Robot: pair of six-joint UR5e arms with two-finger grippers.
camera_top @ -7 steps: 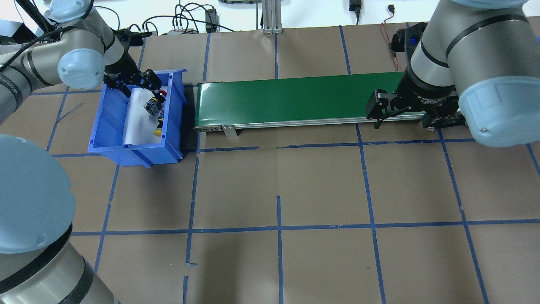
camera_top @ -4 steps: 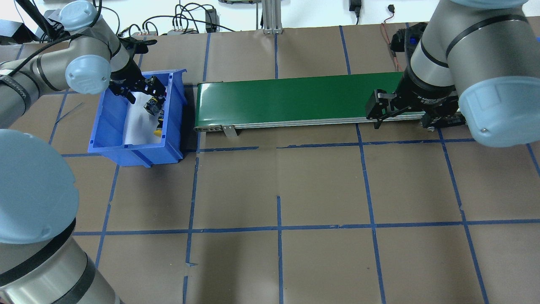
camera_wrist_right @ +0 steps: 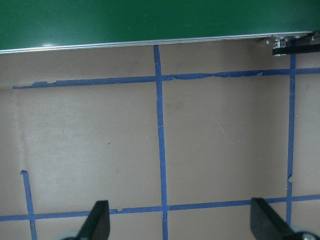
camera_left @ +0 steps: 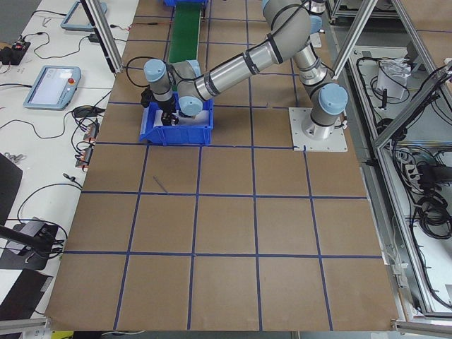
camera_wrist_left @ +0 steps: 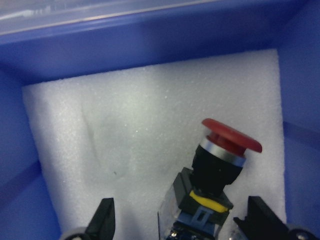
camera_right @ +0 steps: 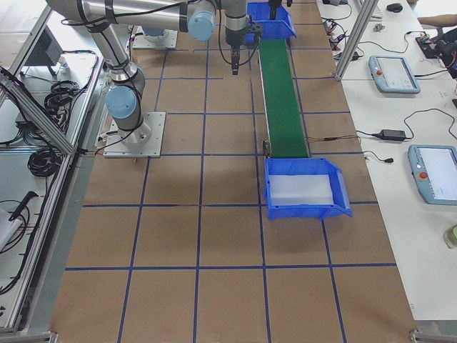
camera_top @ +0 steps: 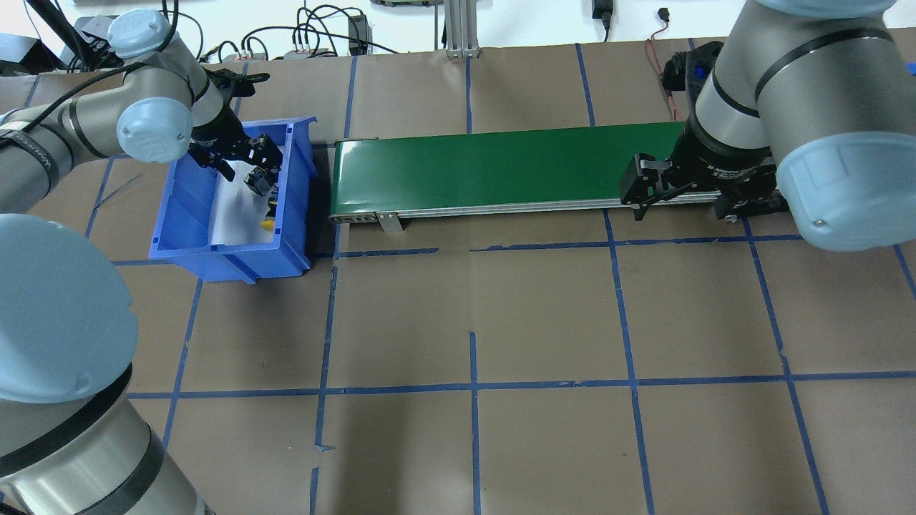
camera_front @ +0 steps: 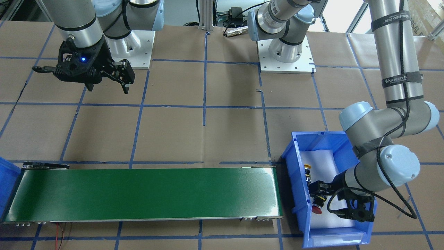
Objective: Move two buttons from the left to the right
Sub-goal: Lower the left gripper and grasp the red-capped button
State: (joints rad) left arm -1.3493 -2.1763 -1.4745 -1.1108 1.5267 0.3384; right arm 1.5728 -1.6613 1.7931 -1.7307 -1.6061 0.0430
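Brown, perhaps paper, tabletop [camera_top: 544, 315] under blue tape grid [camera_top: 474, 429].

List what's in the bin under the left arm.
White foam pad, red button, yellow button, with the open left gripper straddling the red one. The arm hides some foam.

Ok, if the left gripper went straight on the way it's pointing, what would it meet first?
Probably the red button, which lies between the fingers of the open left gripper inside the blue bin. The white foam liner is behind it. I can't tell how far off it is.
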